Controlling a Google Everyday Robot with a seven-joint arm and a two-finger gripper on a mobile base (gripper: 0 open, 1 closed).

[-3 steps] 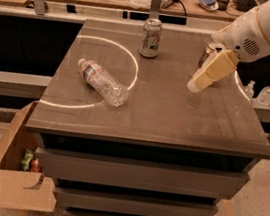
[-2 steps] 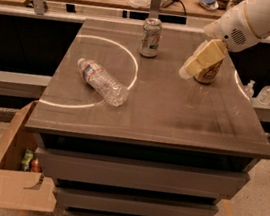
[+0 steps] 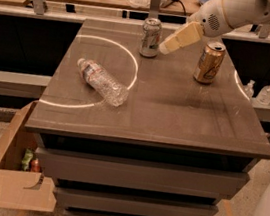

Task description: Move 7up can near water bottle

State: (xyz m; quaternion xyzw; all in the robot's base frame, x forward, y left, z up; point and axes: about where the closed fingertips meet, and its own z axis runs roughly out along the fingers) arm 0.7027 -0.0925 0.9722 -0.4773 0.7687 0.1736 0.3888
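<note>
The 7up can [image 3: 150, 37] stands upright at the back middle of the dark table top [image 3: 174, 116]. It is silver-white with a little green and red print. The water bottle [image 3: 102, 82] lies on its side at the left of the table, cap toward the back left. My gripper [image 3: 165, 48] reaches in from the upper right on the white arm, and its tan fingers sit just to the right of the 7up can, close to it, with nothing in them.
A gold-brown can [image 3: 209, 62] stands at the right back of the table. Two tiny pump bottles [image 3: 261, 91] sit on a ledge to the right. An open cardboard box [image 3: 19, 173] stands on the floor at the left. A counter with papers runs behind.
My gripper has moved left across the table, from in front of the gold-brown can to beside the 7up can. The gold-brown can is now uncovered. The cans and bottle have not moved.
</note>
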